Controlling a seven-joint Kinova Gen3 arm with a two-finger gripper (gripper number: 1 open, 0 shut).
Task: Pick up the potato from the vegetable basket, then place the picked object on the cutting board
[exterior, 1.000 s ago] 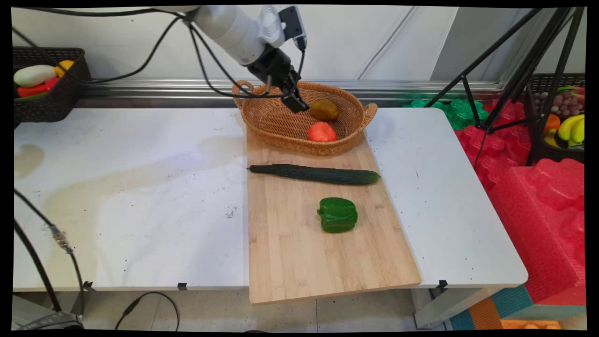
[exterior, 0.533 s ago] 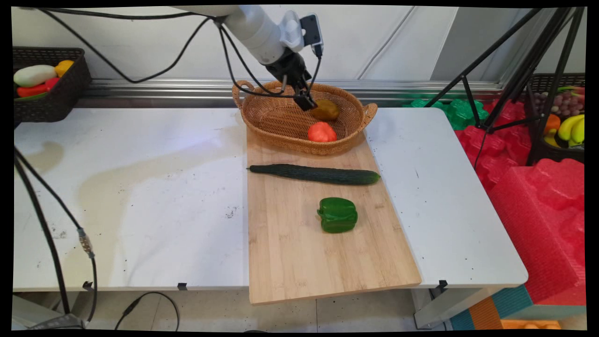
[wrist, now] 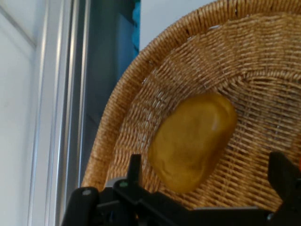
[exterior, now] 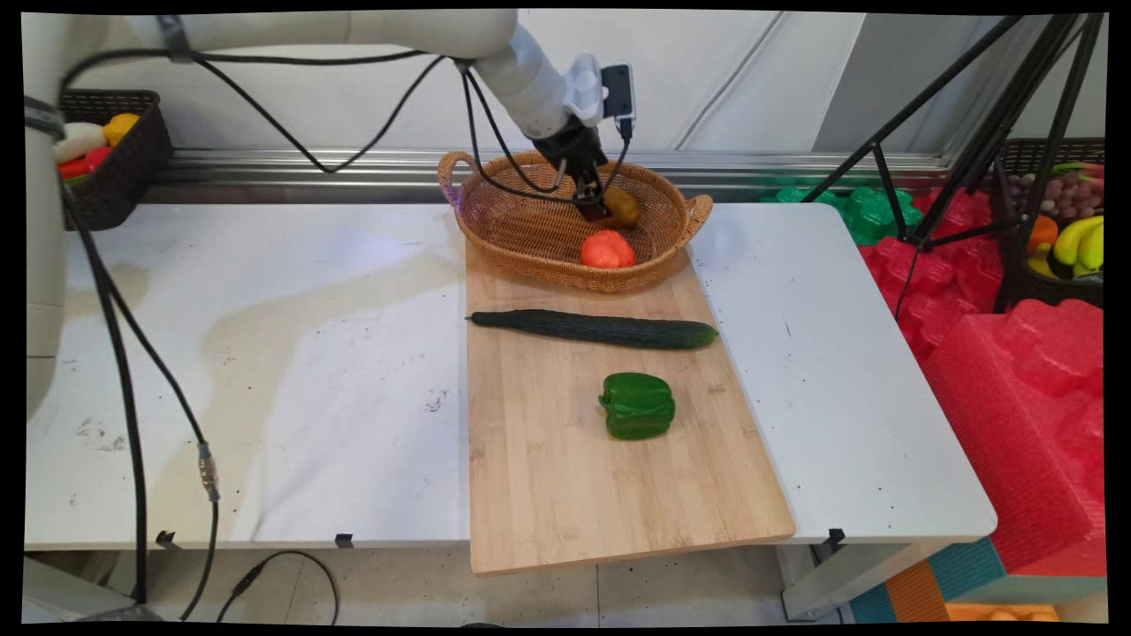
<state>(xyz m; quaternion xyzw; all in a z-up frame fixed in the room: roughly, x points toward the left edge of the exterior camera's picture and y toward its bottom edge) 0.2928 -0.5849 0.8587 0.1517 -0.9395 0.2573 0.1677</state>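
White table (exterior: pixel 265 353) with a long bamboo cutting board (exterior: pixel 565 459) laid across it, running from your near edge back toward the wall. At the far end of the board you've got a wicker basket (exterior: pixel 504 225) with handles, holding a brownish-yellow potato (exterior: pixel 626 205) at the back and a red tomato (exterior: pixel 607 250) closer to you.

Your gripper (exterior: pixel 590 200) is down inside the basket, right at the potato's left side. From the hand view the fingers (wrist: pixel 135 170) are spread wide, one on each side of the potato (wrist: pixel 193 141), not touching it as far as I can tell. Potato's lying on the basket floor near the rim (wrist: pixel 122 99).

Stuff around: the tomato sits just beside the potato, toward the front of the basket. A cucumber (exterior: pixel 594 329) lies crosswise on the board just in front of the basket, and a green bell pepper (exterior: pixel 637 405) sits nearer you, well apart from the gripper. Black cables (exterior: pixel 495 150) droop from the arm over the basket's left half. Dark basket of fake produce (exterior: pixel 124 168) at far left, tripod legs (exterior: pixel 954 132) and red foam (exterior: pixel 1016 371) off to the right.
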